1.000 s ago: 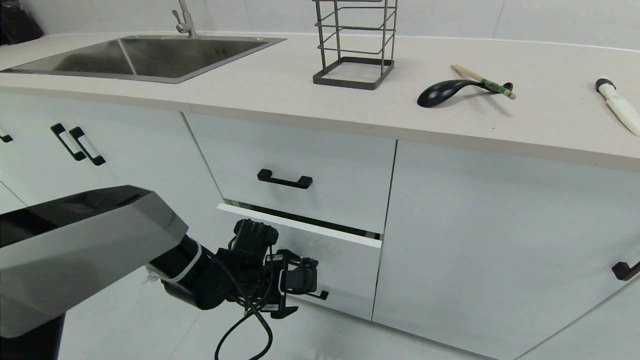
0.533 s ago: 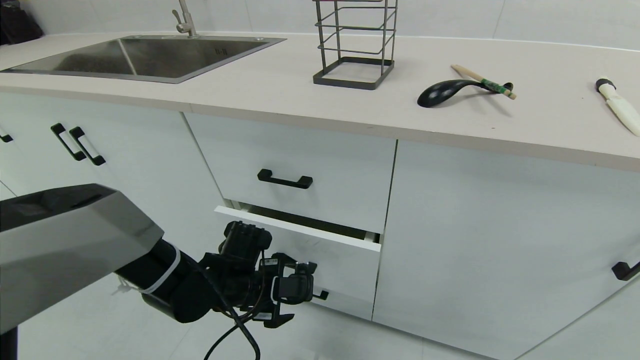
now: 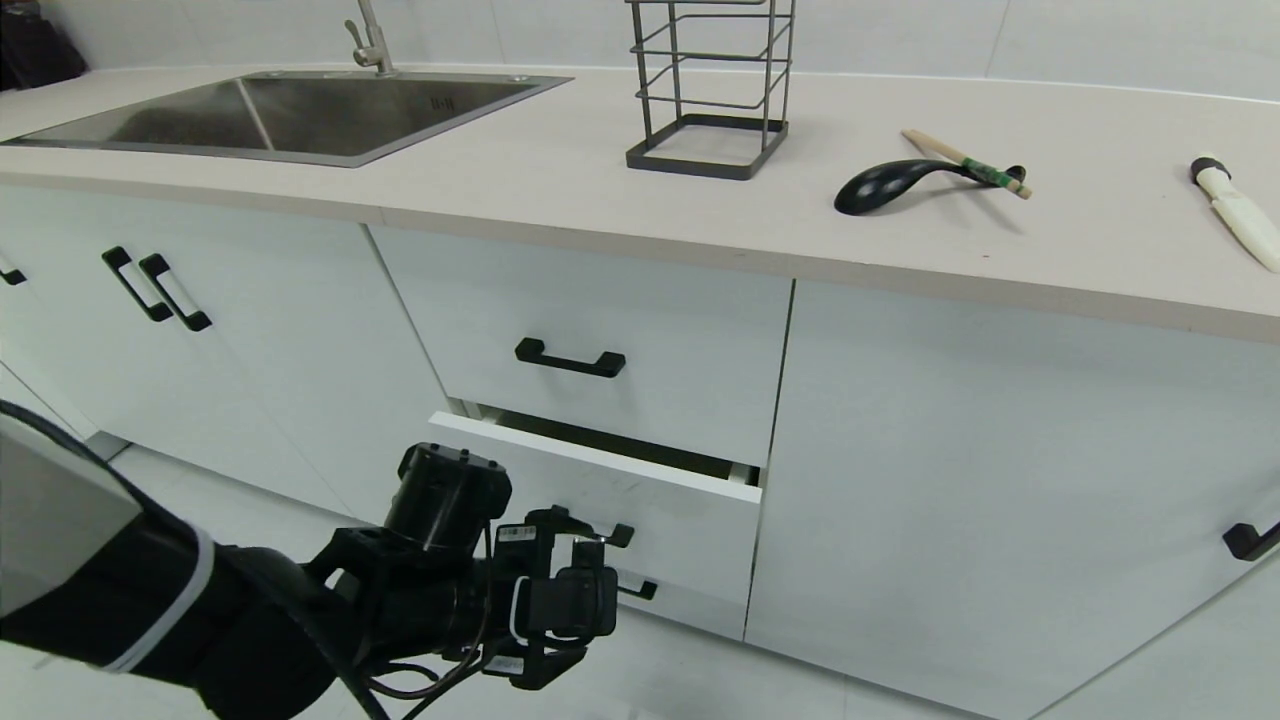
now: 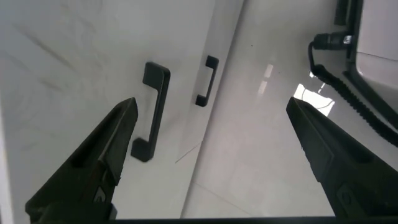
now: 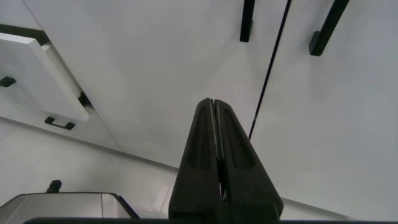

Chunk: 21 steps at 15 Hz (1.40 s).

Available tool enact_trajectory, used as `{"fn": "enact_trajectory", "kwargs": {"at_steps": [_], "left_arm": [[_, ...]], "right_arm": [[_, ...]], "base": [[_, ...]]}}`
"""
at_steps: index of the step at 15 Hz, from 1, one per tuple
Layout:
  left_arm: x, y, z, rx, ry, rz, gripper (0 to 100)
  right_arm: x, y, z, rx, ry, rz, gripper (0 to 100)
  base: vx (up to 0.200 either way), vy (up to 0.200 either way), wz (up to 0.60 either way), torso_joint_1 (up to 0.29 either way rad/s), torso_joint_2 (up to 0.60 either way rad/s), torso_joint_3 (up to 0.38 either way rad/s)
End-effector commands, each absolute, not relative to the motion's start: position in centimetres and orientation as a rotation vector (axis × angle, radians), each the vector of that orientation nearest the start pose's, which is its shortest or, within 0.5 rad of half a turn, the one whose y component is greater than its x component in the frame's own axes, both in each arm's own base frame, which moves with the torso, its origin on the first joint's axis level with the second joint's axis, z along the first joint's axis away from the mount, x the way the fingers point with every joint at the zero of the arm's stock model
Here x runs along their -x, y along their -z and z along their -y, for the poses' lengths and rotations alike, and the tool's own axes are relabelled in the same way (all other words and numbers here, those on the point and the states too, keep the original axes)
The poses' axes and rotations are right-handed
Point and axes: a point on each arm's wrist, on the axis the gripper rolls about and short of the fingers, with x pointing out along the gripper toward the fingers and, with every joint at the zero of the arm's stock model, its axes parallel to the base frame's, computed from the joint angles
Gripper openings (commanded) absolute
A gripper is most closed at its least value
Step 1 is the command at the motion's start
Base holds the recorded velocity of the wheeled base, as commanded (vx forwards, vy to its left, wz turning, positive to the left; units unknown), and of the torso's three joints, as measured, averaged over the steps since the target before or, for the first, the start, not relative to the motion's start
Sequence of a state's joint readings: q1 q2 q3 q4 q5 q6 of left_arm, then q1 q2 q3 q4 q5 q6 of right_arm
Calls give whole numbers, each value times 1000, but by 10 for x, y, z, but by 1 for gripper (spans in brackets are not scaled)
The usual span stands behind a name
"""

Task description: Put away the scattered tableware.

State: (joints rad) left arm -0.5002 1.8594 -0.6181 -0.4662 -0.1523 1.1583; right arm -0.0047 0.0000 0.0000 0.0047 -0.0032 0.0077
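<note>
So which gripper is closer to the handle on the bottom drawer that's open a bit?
Left. The left gripper is open right in front of the lower drawer handle. The right gripper is shut, facing cabinet doors, with that handle farther off.

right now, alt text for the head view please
The left pincer, open, sits at the handle of a slightly open lower drawer. On the counter above lie a black spoon, chopsticks and a knife, with a wire rack and sink.
</note>
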Motion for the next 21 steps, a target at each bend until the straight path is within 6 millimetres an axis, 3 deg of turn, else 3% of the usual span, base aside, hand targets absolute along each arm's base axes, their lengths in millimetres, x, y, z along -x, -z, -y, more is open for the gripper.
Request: {"fn": "enact_trajectory", "kwargs": {"at_steps": [1,10,12,21], "left_arm": [[-242,-96,137,-1179,968,-267,100],[-273,-100,153,-1154,937,-229,100],[-290,-100,161,-1150,925,-208,100],[-313,-95,157,-1139,895,-218,100]], "right_arm": [[23,-75,0,-8,8,-5,0],[23,-75,0,-8,8,-5,0],[23,-75,0,-8,8,-5,0],[23,-75,0,-8,8,-5,0]], "base": [[0,0,0,0,0,0],[0,0,0,0,0,0],[0,0,0,0,0,0],[0,0,0,0,0,0]]}}
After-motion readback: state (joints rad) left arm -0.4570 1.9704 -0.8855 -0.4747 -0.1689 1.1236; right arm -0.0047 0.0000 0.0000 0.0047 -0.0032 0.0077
